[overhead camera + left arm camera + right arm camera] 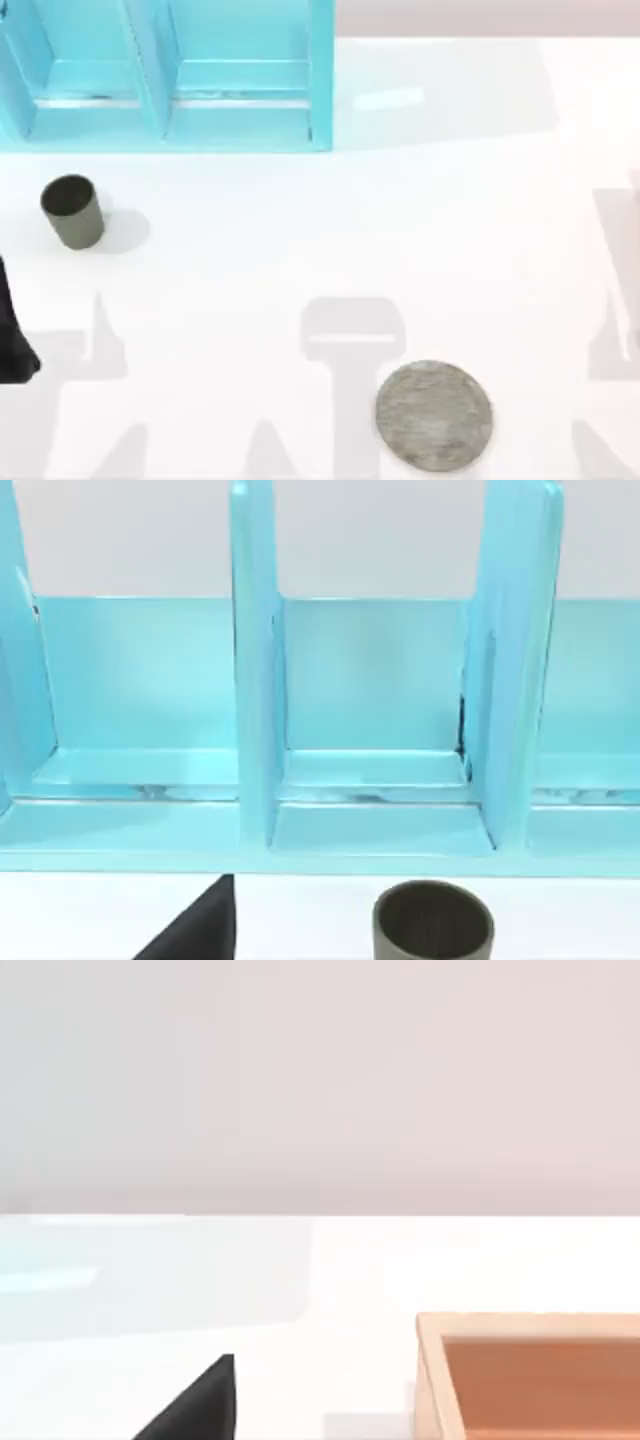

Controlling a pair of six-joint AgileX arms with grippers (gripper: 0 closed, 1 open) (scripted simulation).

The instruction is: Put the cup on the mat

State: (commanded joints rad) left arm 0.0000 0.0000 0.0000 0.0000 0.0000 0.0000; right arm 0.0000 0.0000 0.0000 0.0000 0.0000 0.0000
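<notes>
Counts: one cup, one mat, one rack, one tray; two arms, little of either showing.

Left edge of the top view: a dark part of the left arm (14, 335) juts in low beside the table edge, below the cup and well apart from it. Its gripper's fingers are not visible enough to tell whether they are spread or pressed together. A black wedge (195, 925) sits at the edge of the left wrist view, near the cup but not touching it.

Cup (72, 211): upright on the white table (300, 240), left side, open end up, dark inside. It stands just in front of the rack, free of any grip. In the left wrist view the cup (433, 922) stands before the rack's middle bay.

Rack (165, 75): light blue, with upright dividers, at the far left of the table. Three bays show in the left wrist view.

Mat (434, 416): round, grey, mottled, flat on the table right of centre, near the front edge, well apart from the cup. Its top is bare. The table between cup and mat carries only shadows.

Right: an orange-brown tray (530, 1375) appears in the right wrist view, along with a black wedge (195, 1405) of the right arm. Fingers' state cannot be told.
</notes>
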